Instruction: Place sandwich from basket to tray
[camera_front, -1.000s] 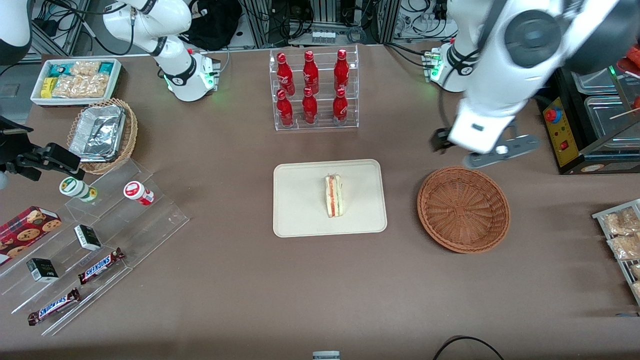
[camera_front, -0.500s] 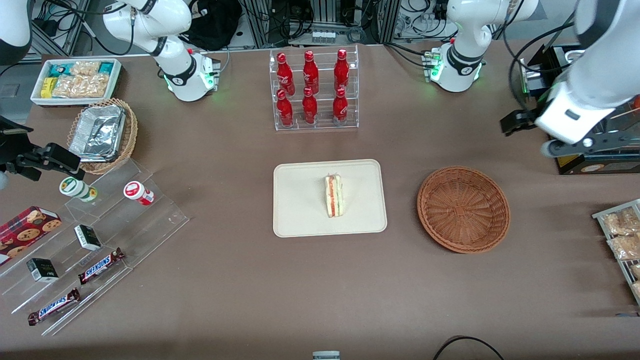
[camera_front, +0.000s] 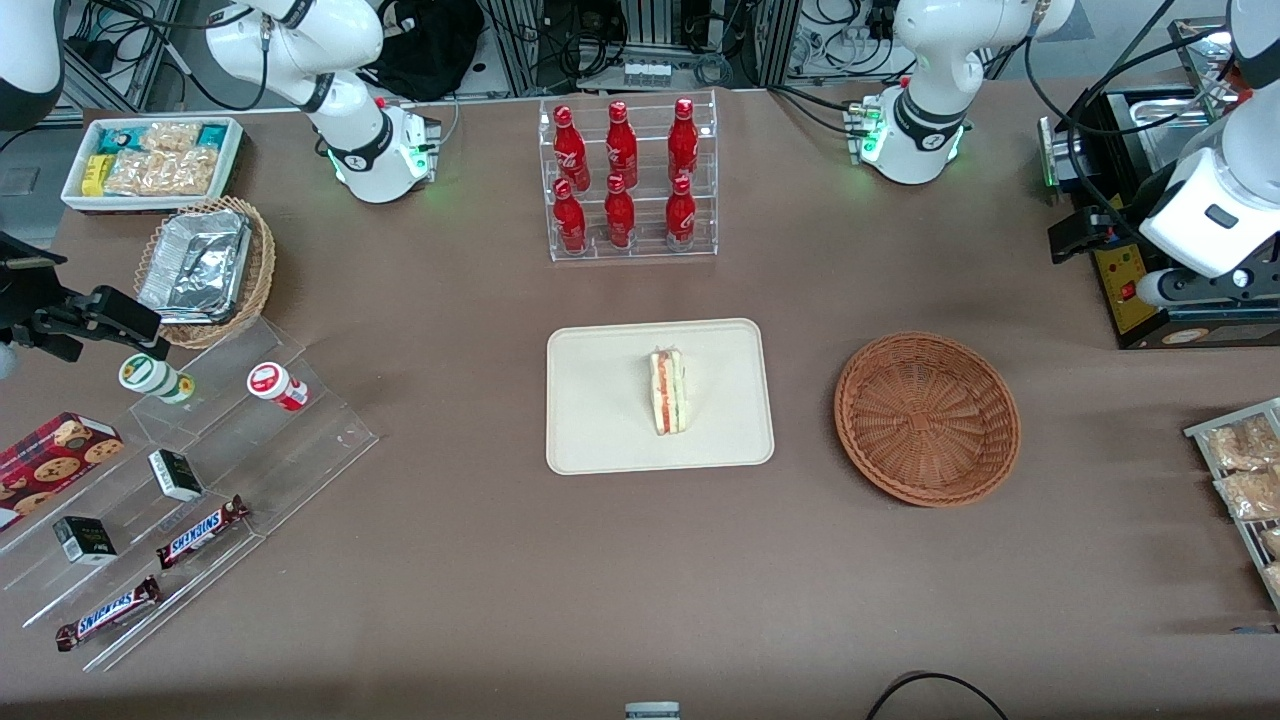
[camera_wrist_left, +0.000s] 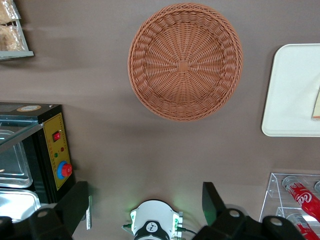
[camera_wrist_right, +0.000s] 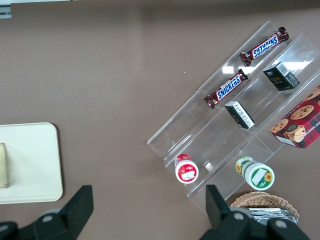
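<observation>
Withdrawn sideways, open tool (camera_wrist_left: 145, 207) hovers; sandwich (camera_front: 667, 391) on tray (camera_front: 600, 400).

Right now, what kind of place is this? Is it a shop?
Probably a robot lab dressed up like a snack shop. Soda bottles fill a clear rack, chocolate bars lie on display steps, and a sandwich sits on a tray beside an empty basket. The open end effector hangs high above the table.
</observation>
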